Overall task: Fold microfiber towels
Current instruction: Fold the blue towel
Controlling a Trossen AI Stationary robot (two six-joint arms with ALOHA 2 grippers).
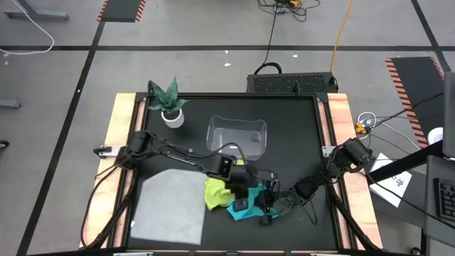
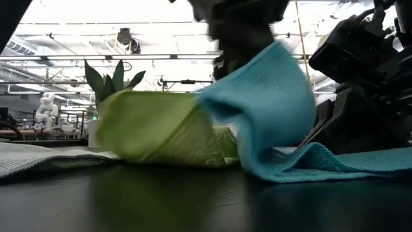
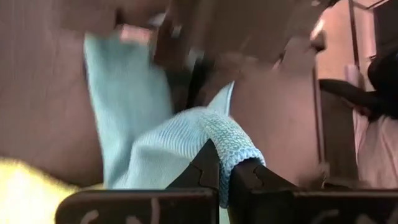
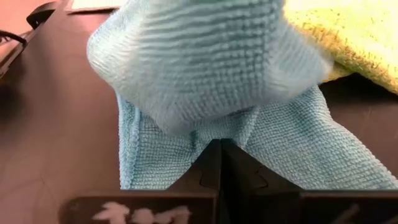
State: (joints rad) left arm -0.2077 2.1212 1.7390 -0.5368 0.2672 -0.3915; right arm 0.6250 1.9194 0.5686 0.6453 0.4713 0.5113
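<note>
The teal towel (image 1: 245, 208) lies near the table's front, partly raised, with both grippers shut on it. My left gripper (image 1: 247, 190) holds the raised part (image 2: 270, 96); my right gripper (image 1: 269, 210) stands low at the towel's right side. The towel's lower part (image 2: 360, 161) rests on the table. The yellow-green towel (image 1: 215, 193) lies bunched on the table, touching the teal one's left side. The light grey towel (image 1: 167, 206) lies flat at the front left. My left gripper (image 3: 224, 158) pinches the teal towel's hemmed edge (image 3: 236, 144) between its two fingertips, slanting down from the left. The cloth wraps over the tips. That part is lifted and drapes down (image 2: 257, 148) to the table; the layers I cannot tell. My right gripper (image 4: 219, 144) pinches a bunched fold of the teal towel (image 4: 214, 127) between its two fingertips, slanting down from the table's right, low over the table. The cloth bulges above the tips, and beyond them the towel lies on the table (image 4: 348, 162).
A clear plastic bin (image 1: 237, 135) stands at the table's middle back, a potted plant (image 1: 170, 108) at the back left. Bare black table (image 1: 298, 128) lies at the back right. The wooden side rails (image 1: 117, 142) border the table.
</note>
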